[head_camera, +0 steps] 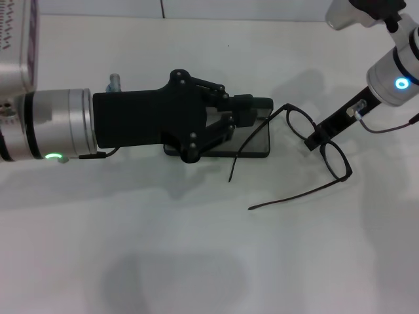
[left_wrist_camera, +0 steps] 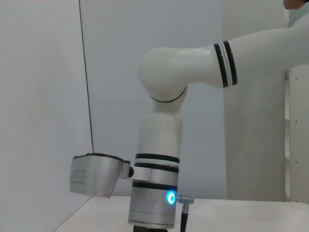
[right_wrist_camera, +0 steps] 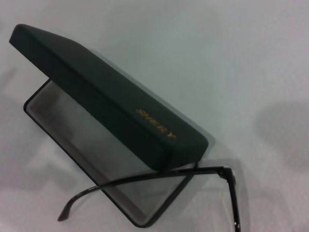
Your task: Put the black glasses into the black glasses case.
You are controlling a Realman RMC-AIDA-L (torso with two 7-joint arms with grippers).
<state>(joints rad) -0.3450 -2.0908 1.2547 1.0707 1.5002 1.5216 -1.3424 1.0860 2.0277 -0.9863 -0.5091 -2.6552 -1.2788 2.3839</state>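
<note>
The black glasses case (head_camera: 252, 145) lies open at the table's middle, its lid with orange lettering (right_wrist_camera: 106, 92) raised. My left gripper (head_camera: 262, 104) reaches in from the left high above the case, its fingers drawn together well above the lid. My right gripper (head_camera: 314, 139) is closing on the bridge of the black glasses (head_camera: 335, 159), just right of the case. The glasses' temple arms are unfolded. One temple arm (right_wrist_camera: 145, 176) crosses the near right corner of the case's base, and the other trails toward the front.
The white table (head_camera: 196, 261) runs out in front of the case and on both sides. A small silvery connector (head_camera: 116, 81) shows behind my left wrist. My right arm (left_wrist_camera: 159, 193) stands upright in the left wrist view.
</note>
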